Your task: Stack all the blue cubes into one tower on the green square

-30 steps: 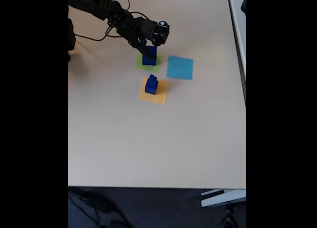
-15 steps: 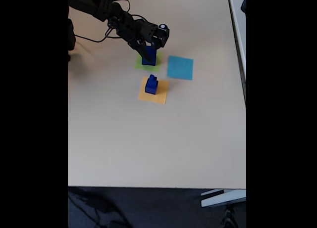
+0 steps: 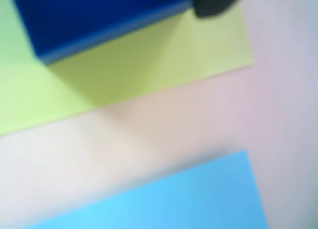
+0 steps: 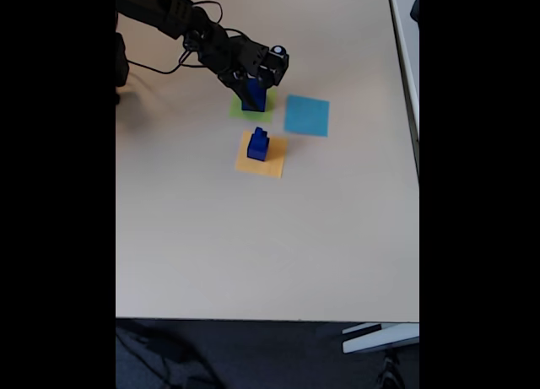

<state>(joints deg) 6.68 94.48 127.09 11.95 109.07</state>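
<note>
1. One large blue cube (image 4: 253, 99) sits on the green square (image 4: 263, 112), at 12 o'clock from the orange square (image 4: 272, 163).
2. Jaws (image 4: 250, 87) straddle this cube; grip cannot be told.
3. Two smaller stacked cubes (image 4: 257, 144) rest on the orange square.

Black jointed arm (image 4: 181, 22), looping cables (image 4: 169, 64)

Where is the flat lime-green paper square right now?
In the fixed view, the flat lime-green paper square lies upper centre, left of the cyan-blue paper square, under a dark-blue cube.
</note>
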